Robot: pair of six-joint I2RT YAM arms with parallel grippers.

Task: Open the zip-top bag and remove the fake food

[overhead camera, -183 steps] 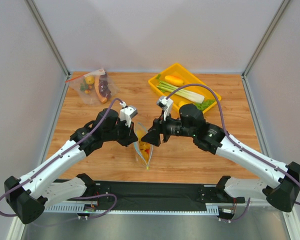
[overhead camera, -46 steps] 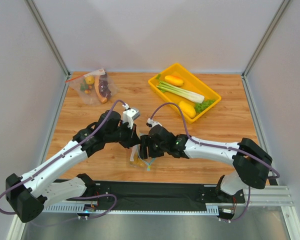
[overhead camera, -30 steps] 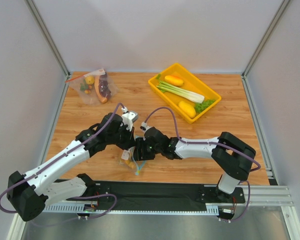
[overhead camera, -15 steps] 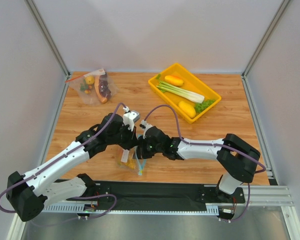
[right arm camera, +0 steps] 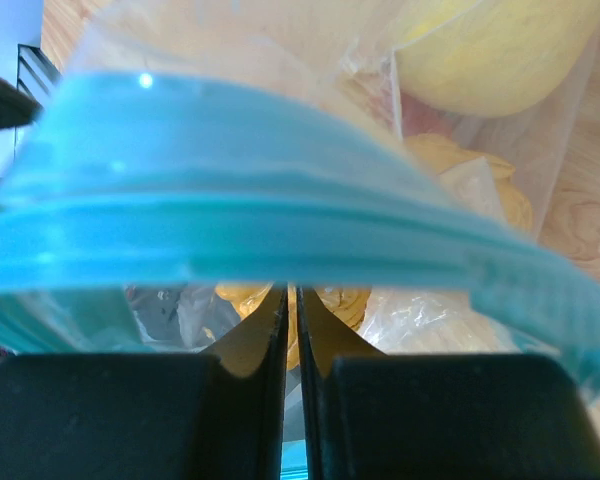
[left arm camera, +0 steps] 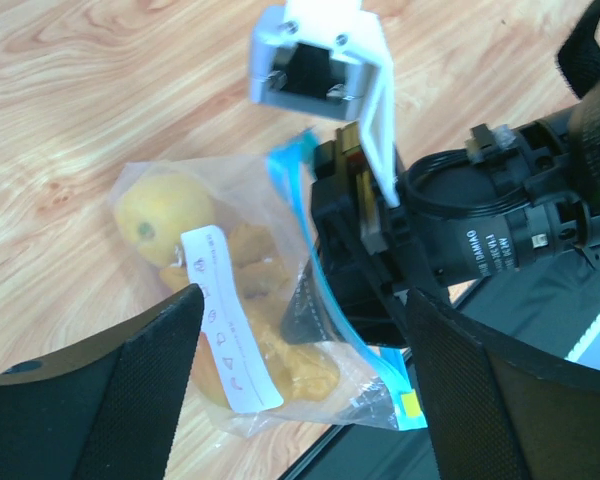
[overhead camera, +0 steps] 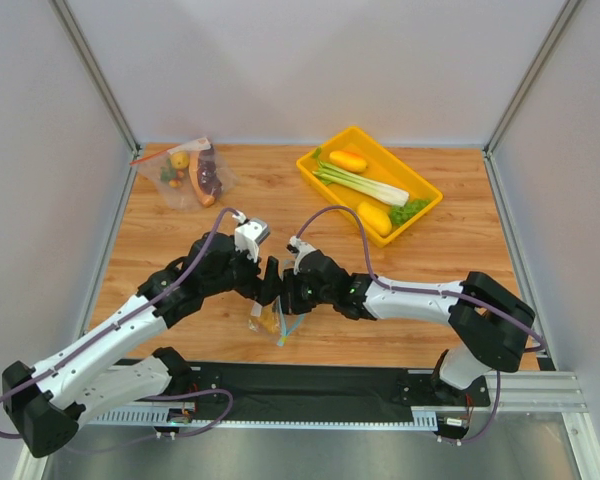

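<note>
Two sets of jaws meet over the bag (overhead camera: 272, 322) near the front middle of the counter (overhead camera: 460, 260), close to the near edge.

Right jaws are pressed together. In the right wrist view the fingers (right arm camera: 130, 420) are shut with only a thin slit between them, and the blue zip strip (right arm camera: 280, 220) runs across right at their tips. From the left wrist view they come in from the right and reach into the bag at its mouth, with the strip (left arm camera: 320, 270) curling over them.

Left jaws are spread wide. Both fingers (left arm camera: 130, 390) sit at the bottom corners of that view, and the bag (left arm camera: 250, 300) lies in the open space beyond them, not touching either one as far as I can see.

Bag still has stuff in it: a round yellow piece (left arm camera: 158, 212) at the far end from the strip, a lumpy orange piece (left arm camera: 290, 365) lower down, and a white label (left arm camera: 225, 335) across the front. Same yellow piece (right arm camera: 500, 50) shows through the plastic in the right wrist view. Can't tell if the zip is fully apart.

Further back, well away from the arms, there's a yellow tray (overhead camera: 390, 165) with veg on the right and another bag (overhead camera: 188, 172) on the left.
</note>
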